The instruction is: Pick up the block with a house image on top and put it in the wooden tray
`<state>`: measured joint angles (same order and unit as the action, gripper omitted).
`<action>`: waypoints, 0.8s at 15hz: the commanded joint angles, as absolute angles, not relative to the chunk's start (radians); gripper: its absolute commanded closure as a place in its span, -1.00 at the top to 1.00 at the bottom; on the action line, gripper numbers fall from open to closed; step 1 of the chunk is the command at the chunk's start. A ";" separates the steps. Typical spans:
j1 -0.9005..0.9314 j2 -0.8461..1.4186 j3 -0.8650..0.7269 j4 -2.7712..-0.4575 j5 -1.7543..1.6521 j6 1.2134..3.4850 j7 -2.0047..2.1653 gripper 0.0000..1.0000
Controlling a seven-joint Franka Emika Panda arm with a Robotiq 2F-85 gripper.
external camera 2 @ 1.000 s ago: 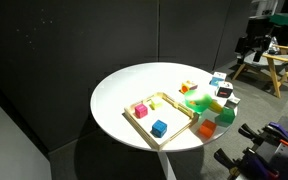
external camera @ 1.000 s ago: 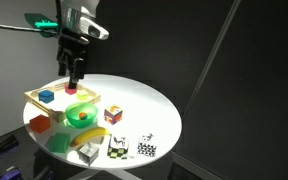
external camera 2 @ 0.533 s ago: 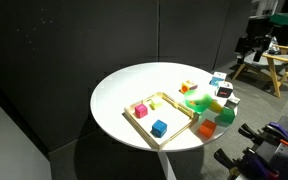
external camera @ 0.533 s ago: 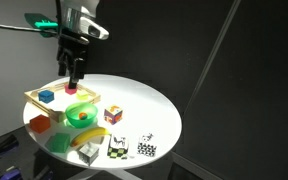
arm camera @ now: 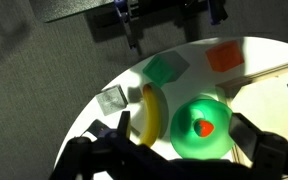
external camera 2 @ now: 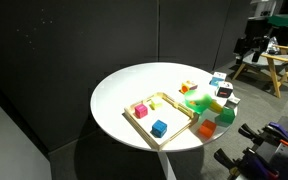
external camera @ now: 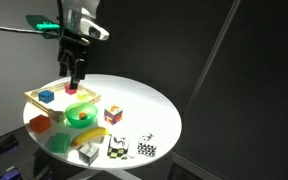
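Step (reach): jaws to be kept wide, centred over house block, squared to its red sides, lowered straight.
Gripper, ext view: gripper hung high, well to one side of wooden tray; jaws apart, nothing held; block well below & off to one side.
Block, ext view: house block seen outside tray; gripper shown.
Block, wrist view: not seen betw. jaws.
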<state>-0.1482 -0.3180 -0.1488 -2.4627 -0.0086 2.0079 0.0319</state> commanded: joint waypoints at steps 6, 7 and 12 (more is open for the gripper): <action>-0.148 -0.252 -0.108 -2.431 -0.036 2.167 0.074 1.00; -0.150 -0.236 -0.106 -2.426 -0.040 2.181 0.081 1.00; -0.159 -0.160 -0.108 -2.388 -0.067 2.221 0.138 1.00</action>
<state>-0.1492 -0.2145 -0.1116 -2.4374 -0.0332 2.2181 0.0844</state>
